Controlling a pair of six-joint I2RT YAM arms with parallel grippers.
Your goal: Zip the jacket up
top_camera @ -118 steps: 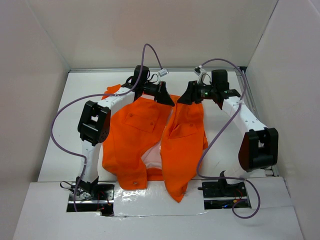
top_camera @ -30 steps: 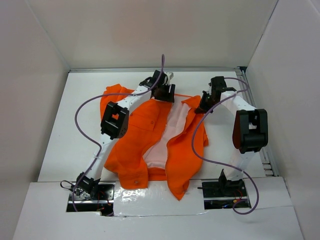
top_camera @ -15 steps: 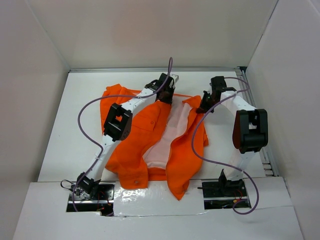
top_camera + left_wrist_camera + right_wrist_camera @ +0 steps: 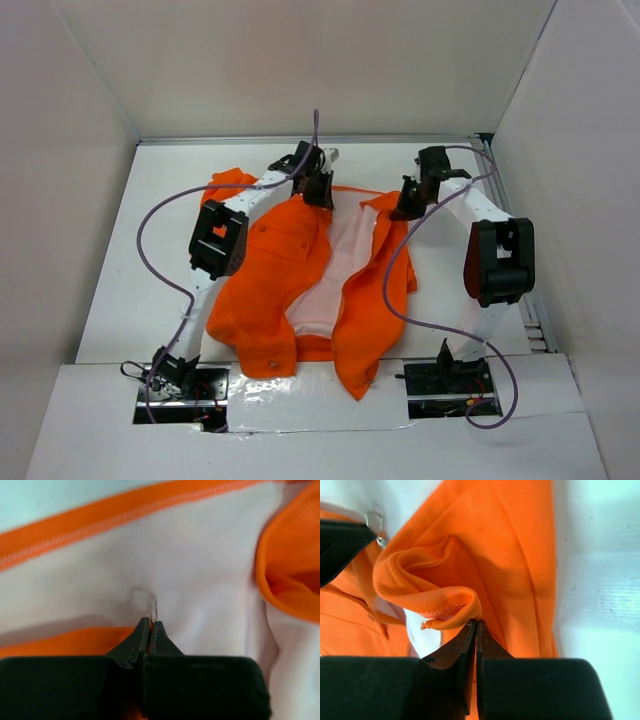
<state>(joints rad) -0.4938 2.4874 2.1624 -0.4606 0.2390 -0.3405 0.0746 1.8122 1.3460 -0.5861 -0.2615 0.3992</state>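
White table (image 4: 130, 260), orange jacket (image 4: 270, 270) lying unzipped across its middle.
Pale lining shows between the jacket's parted front panels. At the jacket's far edge, the left gripper (image 4: 318, 188) has its jaws pressed together on a sliver of orange beside the lining, and the right gripper (image 4: 408, 208) pinches a folded orange hem.
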